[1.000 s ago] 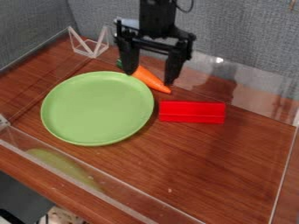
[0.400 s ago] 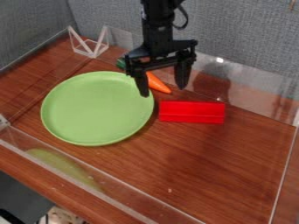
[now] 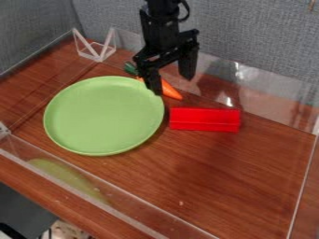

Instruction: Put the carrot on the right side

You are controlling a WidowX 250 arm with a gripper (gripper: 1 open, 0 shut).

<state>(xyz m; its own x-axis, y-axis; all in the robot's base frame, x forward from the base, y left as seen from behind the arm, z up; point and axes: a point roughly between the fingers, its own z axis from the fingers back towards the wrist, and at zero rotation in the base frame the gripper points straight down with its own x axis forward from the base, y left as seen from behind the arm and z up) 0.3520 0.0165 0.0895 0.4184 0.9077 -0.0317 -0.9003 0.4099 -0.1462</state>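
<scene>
Wooden tabletop (image 3: pixel 237 177): gripper (image 3: pixel 169 73), jaws wide and empty, has rotated and dropped over the carrot (image 3: pixel 170 91) at the green plate's (image 3: pixel 100 117) two o'clock; grasp looks imminent.

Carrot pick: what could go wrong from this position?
The end effector is open over the carrot, which lies just behind the green plate and the red block. One finger could land on the plate's rim and tip it. The other could nudge the block. The carrot is tapered and lies at an angle, so it may squirt out when pinched.
</scene>
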